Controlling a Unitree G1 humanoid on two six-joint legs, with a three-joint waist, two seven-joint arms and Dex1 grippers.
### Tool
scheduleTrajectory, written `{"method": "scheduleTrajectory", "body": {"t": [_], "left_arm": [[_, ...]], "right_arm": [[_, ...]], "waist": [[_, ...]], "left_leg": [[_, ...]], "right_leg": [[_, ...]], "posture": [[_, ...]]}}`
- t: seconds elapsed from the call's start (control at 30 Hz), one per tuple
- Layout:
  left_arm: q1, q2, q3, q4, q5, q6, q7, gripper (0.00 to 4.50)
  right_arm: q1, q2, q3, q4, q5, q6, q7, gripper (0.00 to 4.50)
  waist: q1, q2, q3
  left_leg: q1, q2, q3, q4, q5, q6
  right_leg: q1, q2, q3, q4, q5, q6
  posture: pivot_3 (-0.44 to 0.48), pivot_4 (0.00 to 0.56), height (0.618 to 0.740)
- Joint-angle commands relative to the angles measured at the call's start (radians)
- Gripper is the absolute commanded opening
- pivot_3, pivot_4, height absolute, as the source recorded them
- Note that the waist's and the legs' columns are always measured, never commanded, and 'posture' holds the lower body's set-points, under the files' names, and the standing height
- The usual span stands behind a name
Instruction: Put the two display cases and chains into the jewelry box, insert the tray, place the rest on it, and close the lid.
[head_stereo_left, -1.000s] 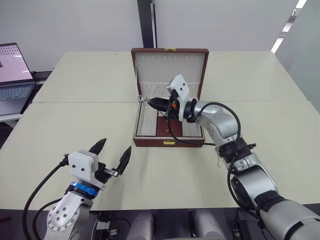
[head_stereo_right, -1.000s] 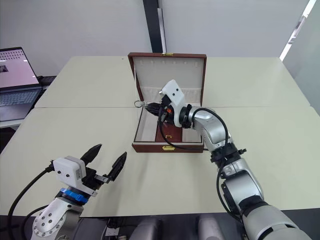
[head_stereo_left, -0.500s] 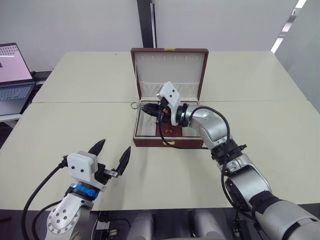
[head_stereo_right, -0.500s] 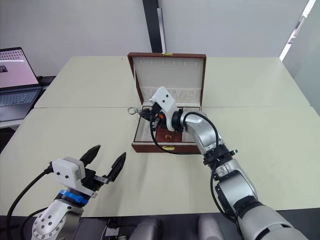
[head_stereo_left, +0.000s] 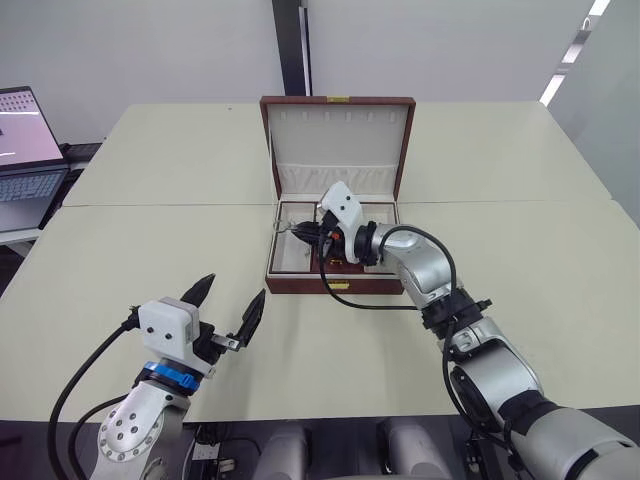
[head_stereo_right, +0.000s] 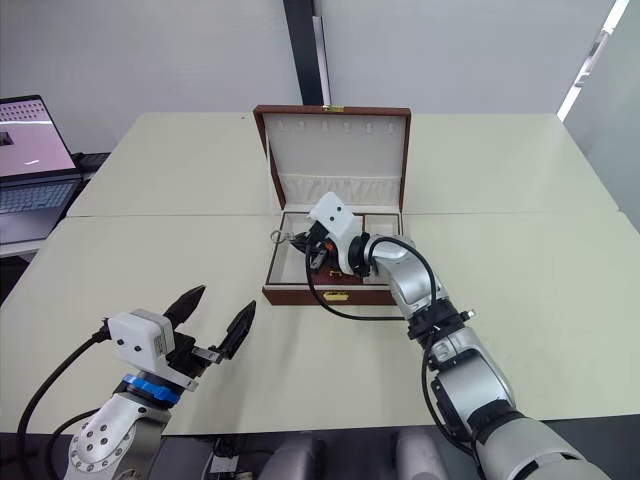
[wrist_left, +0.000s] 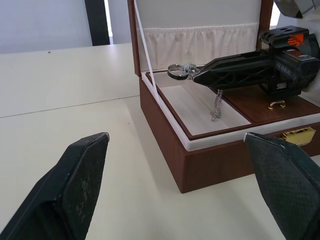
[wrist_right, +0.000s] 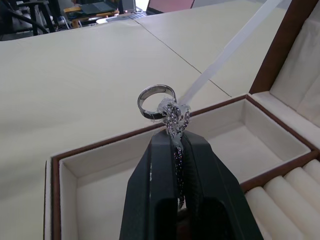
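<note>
The jewelry box (head_stereo_left: 335, 285) stands open mid-table, its lid (head_stereo_left: 338, 135) upright behind it. The tray (wrist_left: 250, 102) sits inside, with a gold pull on its brown centre. My right gripper (head_stereo_left: 300, 229) is shut on a silver chain (wrist_left: 217, 102) with a ring (wrist_right: 156, 97) at its end. The chain dangles over the tray's left cream compartment (wrist_left: 200, 107). My left gripper (head_stereo_left: 232, 300) hovers open and holds nothing, near the table's front left and short of the box. The display cases are out of view.
A white ribbon stay (wrist_left: 150, 65) runs from the lid down to the box's left wall. A laptop (head_stereo_left: 20, 150) stands on a side desk at the far left. Bare tabletop (head_stereo_left: 150, 250) surrounds the box on all sides.
My right gripper has come down with the chain, from level with the lid's lower edge to just above the tray's left compartment. The left arm has stayed where it was.
</note>
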Motion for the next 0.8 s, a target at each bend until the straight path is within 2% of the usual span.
{"method": "scheduleTrajectory", "body": {"t": [0.03,0.07,0.13,0.33,0.5,0.6,0.8], "left_arm": [[-0.006,0.008,0.002,-0.018,-0.004,-0.006,-0.005,4.50],[-0.006,0.008,0.004,-0.017,-0.004,-0.007,-0.007,4.50],[-0.008,0.009,0.006,-0.012,-0.005,-0.008,-0.011,4.50],[-0.021,0.016,0.007,0.006,-0.007,-0.010,-0.024,4.50],[-0.036,0.025,0.009,0.017,-0.012,-0.004,-0.038,4.50],[-0.044,0.036,0.011,0.025,-0.017,0.002,-0.047,4.50],[-0.083,0.075,0.054,0.076,-0.053,0.022,-0.085,4.50]], "right_arm": [[-0.014,0.014,-0.020,-0.033,0.019,-0.010,0.005,0.01],[-0.014,0.015,-0.021,-0.036,0.020,-0.008,0.008,0.01],[-0.016,0.018,-0.030,-0.044,0.029,0.000,0.009,0.67],[-0.021,0.021,-0.056,-0.084,0.064,0.027,0.015,2.10],[-0.017,0.017,-0.077,-0.117,0.081,0.035,0.011,3.46],[-0.013,0.009,-0.088,-0.146,0.100,0.042,0.017,4.47],[0.031,-0.106,-0.136,-0.248,0.156,0.075,0.088,4.49]], "waist": [[0.000,0.000,0.000],[0.000,0.000,0.000],[0.000,0.000,0.000],[0.000,0.000,0.000],[-0.001,0.000,0.000],[0.000,0.000,0.000],[0.002,0.000,0.000]], "left_leg": [[0.000,0.000,0.000,0.000,0.000,0.000],[0.000,0.000,0.000,0.000,0.000,0.000],[0.000,0.000,0.000,0.000,0.000,0.000],[0.000,0.000,0.000,0.000,0.000,0.000],[0.000,0.000,0.000,0.000,0.000,0.000],[0.000,0.000,-0.001,0.000,0.000,0.000],[0.000,0.000,-0.001,0.000,0.000,0.000]], "right_leg": [[0.000,0.000,0.000,0.000,0.000,0.000],[0.000,0.000,0.000,0.000,0.000,0.000],[0.000,0.000,0.000,0.000,0.000,0.000],[0.000,0.000,0.000,0.000,0.000,0.000],[0.000,0.000,0.000,0.000,0.000,0.000],[0.000,0.000,0.000,0.000,0.000,0.000],[0.000,0.000,0.000,0.000,0.000,0.000]], "posture": [[0.000,0.150,0.740],[0.000,0.150,0.740],[0.000,0.150,0.740],[0.000,0.150,0.740],[0.000,0.150,0.740],[0.000,0.150,0.740],[0.000,0.150,0.740]]}}
